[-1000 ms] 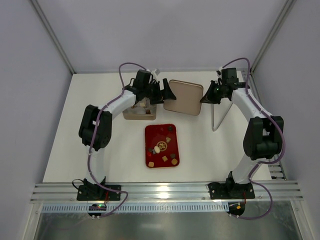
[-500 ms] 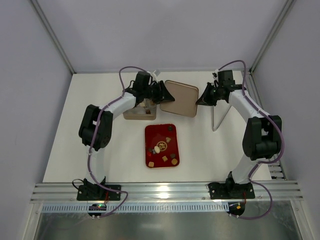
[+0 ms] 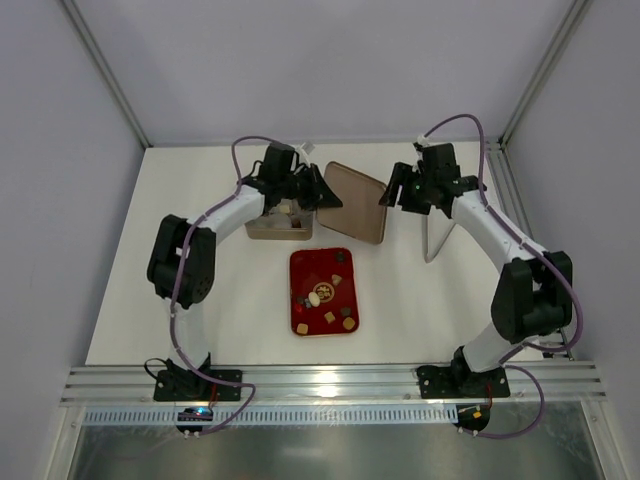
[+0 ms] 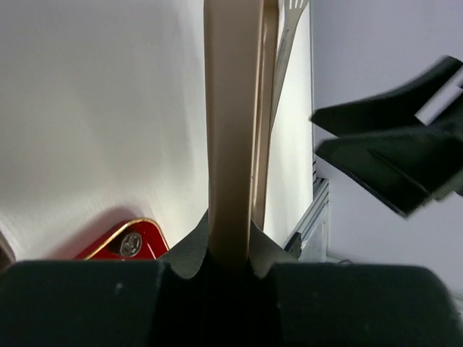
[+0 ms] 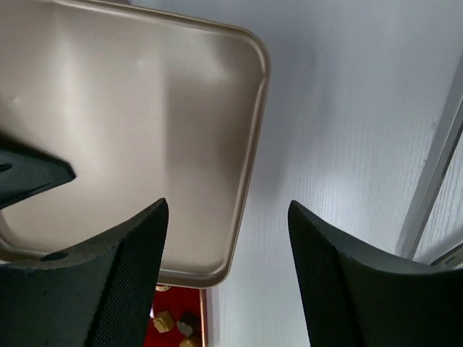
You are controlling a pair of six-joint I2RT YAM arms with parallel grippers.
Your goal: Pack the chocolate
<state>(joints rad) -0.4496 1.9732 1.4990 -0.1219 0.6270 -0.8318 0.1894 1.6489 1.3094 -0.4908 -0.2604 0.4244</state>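
Observation:
Several small pieces of chocolate (image 3: 329,318), brown, tan and cream, lie on the red tray (image 3: 308,264) at the table's middle. A few of them show in the right wrist view as chocolate (image 5: 173,322) at the bottom edge. My left gripper (image 3: 318,189) is shut on the left edge of a flat gold lid (image 3: 356,203), which hangs tilted above the table behind the tray. In the left wrist view the lid (image 4: 230,130) stands edge-on between my left gripper (image 4: 230,246). My right gripper (image 3: 394,191) is open beside the lid's right edge, apart from it. Its fingers (image 5: 130,275) frame the lid (image 5: 130,123).
A gold box base (image 3: 280,228) sits under my left arm, left of the lid. Thin metal tongs (image 3: 434,236) lie right of the lid, near my right arm. The red tray's corner (image 4: 123,242) shows in the left wrist view.
My left gripper closed on the lid's left edge. My right gripper let go of the right edge, opened and drew back slightly. The lid tilted and shifted a little toward the tray.

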